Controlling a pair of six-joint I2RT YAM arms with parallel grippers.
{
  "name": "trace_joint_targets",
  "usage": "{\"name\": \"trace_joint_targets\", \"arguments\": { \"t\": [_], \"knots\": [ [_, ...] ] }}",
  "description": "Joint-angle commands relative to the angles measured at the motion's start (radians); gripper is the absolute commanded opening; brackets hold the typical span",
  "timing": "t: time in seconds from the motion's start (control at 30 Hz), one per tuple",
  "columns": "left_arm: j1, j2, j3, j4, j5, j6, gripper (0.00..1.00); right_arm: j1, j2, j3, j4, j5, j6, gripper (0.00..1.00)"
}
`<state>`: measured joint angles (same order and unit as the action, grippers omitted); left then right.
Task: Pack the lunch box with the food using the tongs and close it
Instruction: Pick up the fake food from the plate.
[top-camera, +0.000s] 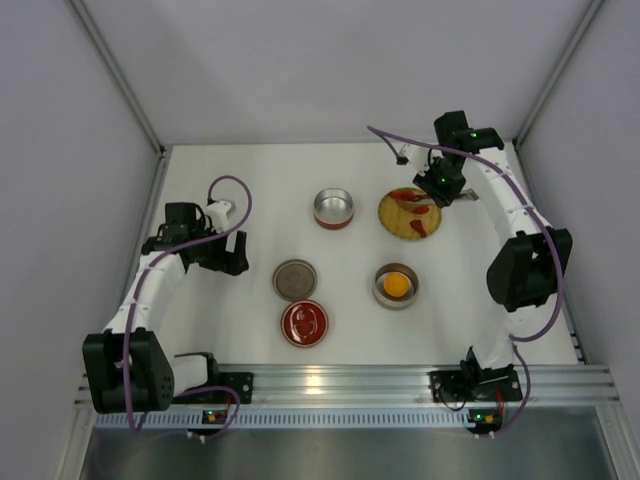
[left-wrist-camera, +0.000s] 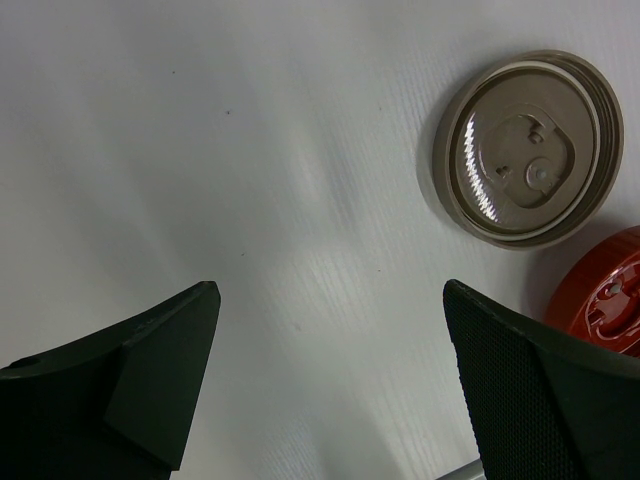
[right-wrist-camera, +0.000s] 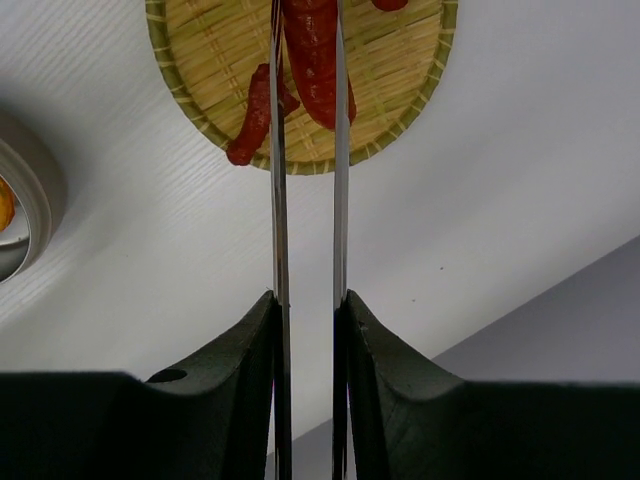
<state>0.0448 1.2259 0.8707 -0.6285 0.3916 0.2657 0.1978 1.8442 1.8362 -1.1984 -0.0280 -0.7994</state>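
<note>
My right gripper (right-wrist-camera: 310, 300) is shut on the silver tongs (right-wrist-camera: 279, 200), pressing their two thin arms toward each other. The tong arms reach over the woven bamboo plate (right-wrist-camera: 400, 100) and flank a long red food piece (right-wrist-camera: 312, 60). I cannot tell whether it is lifted off the plate. A second red piece (right-wrist-camera: 255, 115) lies beside it. From above, the right gripper (top-camera: 447, 190) hovers at the plate's (top-camera: 410, 228) far edge. The round orange piece (top-camera: 396, 285) sits in a metal lunch box bowl (top-camera: 380, 290). My left gripper (left-wrist-camera: 330, 290) is open over bare table.
An empty red-rimmed metal bowl (top-camera: 333, 208) stands left of the plate. A beige lid (top-camera: 295, 279) and a red lid (top-camera: 304, 323) lie near the table's middle front; both lids (left-wrist-camera: 528, 147) (left-wrist-camera: 605, 300) show right of the left gripper (top-camera: 232, 258). Walls enclose three sides.
</note>
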Motion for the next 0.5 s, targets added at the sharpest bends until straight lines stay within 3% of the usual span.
{"name": "trace_joint_targets", "arguments": {
  "t": [0.0, 0.3, 0.47],
  "knots": [
    [-0.002, -0.026, 0.014, 0.024, 0.009, 0.013, 0.98, -0.009, -0.059, 0.049, -0.020, -0.042, 0.026, 0.00],
    [-0.002, -0.026, 0.014, 0.027, 0.030, 0.003, 0.98, 0.031, -0.068, 0.143, -0.014, -0.203, 0.156, 0.00],
    [-0.002, -0.016, 0.027, 0.027, 0.061, -0.013, 0.98, 0.078, -0.080, 0.120, 0.141, -0.326, 0.313, 0.00]
  ]
}}
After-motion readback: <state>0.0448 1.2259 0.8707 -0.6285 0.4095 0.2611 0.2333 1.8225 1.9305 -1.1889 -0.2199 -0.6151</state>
